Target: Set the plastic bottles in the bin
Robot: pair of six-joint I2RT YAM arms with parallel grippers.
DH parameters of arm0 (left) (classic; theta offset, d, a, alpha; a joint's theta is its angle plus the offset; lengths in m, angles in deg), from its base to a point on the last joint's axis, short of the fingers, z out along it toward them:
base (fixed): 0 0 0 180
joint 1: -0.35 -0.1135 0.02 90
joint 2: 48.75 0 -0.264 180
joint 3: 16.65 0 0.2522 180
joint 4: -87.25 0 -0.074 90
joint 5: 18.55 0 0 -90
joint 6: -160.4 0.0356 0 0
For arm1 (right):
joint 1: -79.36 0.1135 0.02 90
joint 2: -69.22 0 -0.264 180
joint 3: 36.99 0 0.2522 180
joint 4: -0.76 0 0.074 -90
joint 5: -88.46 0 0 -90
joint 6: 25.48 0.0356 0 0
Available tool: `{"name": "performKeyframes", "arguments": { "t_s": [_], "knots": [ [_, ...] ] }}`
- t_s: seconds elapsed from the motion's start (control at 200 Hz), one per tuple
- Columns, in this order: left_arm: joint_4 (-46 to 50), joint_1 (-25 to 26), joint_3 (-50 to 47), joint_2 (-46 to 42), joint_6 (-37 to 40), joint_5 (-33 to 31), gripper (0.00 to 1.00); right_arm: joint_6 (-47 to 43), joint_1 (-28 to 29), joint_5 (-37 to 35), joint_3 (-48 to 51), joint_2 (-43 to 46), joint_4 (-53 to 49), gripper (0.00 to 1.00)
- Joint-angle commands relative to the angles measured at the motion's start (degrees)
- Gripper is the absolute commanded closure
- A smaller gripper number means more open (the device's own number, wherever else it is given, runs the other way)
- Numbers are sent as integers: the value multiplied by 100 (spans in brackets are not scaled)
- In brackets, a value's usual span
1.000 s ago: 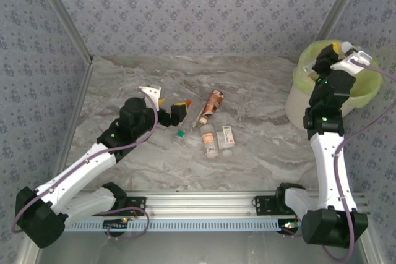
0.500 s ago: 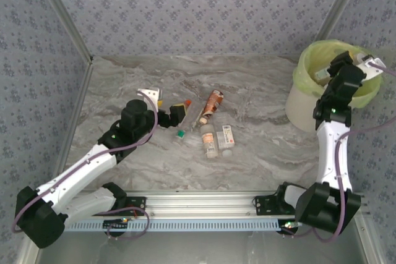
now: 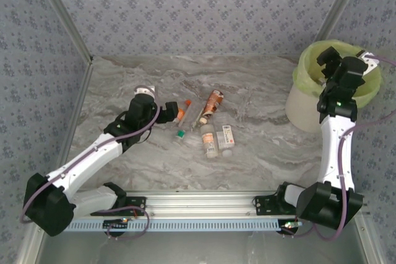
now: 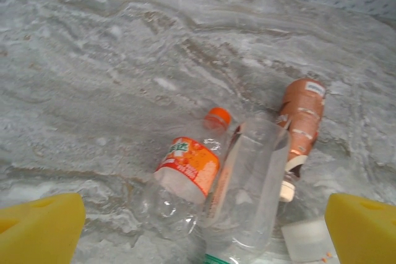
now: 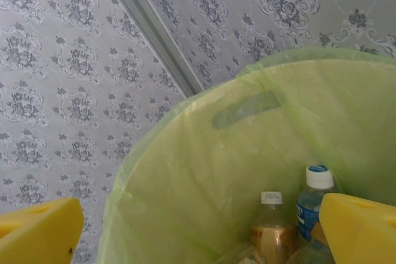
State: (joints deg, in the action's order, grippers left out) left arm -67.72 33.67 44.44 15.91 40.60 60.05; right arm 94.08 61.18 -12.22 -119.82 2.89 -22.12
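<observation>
Two empty claws gape wide: left claw (image 4: 201, 230) by bottles (image 4: 189, 168) on marbled table (image 3: 260, 91), right claw (image 5: 199, 230) over bin (image 3: 303, 110), floral walls (image 3: 204, 10).

The bin (image 3: 302, 104), round and off-white with a lime-green bag folded over its rim, stands upright at the far right of the bench (image 3: 266, 85). Inside it, a white-capped amber bottle (image 5: 270, 227) and a blue-capped bottle (image 5: 311, 202) sit side by side, caps up. Mid-bench, more plastic bottles lie on their sides in a loose cluster: an orange-labelled bottle (image 4: 189, 166) with an orange cap, a clear bottle (image 4: 253, 183) touching it, a copper-brown bottle (image 4: 301, 115) just beyond, and a white-labelled bottle (image 3: 226, 136) nearby.
</observation>
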Motion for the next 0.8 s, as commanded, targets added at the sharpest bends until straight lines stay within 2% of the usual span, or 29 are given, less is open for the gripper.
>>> {"name": "performKeyframes", "arguments": {
  "t_s": [0.0, 0.14, 0.21, 0.38, 0.55, 0.795],
  "knots": [
    [503, -156, 340, 224, -235, -22, 1, -94, 86, -13, -255, 244, -481, 0],
    [885, -326, 537, 545, -228, 151, 1, -251, 305, 54, -320, 428, -808, 0],
    [938, -407, 590, 683, -105, 443, 1, -342, 473, 144, -388, 523, -999, 0],
    [1106, -494, 814, 1186, 761, 956, 1, -482, 1055, 442, -390, 806, -1314, 0],
    [1444, -525, 1168, 1796, 1622, 964, 1, -627, 1740, 408, -372, 973, -1586, 0],
    [1646, -526, 1583, 2674, 2200, 941, 11, -578, 2273, 287, -226, 1093, -1772, 0]
  ]
}}
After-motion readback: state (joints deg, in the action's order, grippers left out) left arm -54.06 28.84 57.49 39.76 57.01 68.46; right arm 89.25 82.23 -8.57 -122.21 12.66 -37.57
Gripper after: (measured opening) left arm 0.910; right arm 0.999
